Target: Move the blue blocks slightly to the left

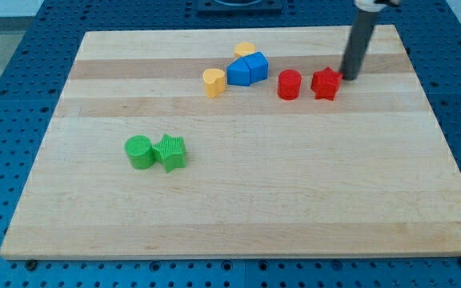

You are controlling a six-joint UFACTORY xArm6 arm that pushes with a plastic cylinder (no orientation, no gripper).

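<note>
Two blue blocks sit touching near the view's top middle: a left blue block (238, 74) and a right blue block (256, 66); their shapes are hard to make out. My tip (348, 78) rests on the board to the right of them, just right of the red star (325, 83), which lies with the red cylinder (290, 84) between my tip and the blue blocks.
A yellow heart (213, 82) lies just left of the blue blocks and another yellow block (244, 50) just behind them. A green cylinder (140, 152) and green star (170, 152) sit at the lower left. The wooden board (238, 200) ends near the view's edges.
</note>
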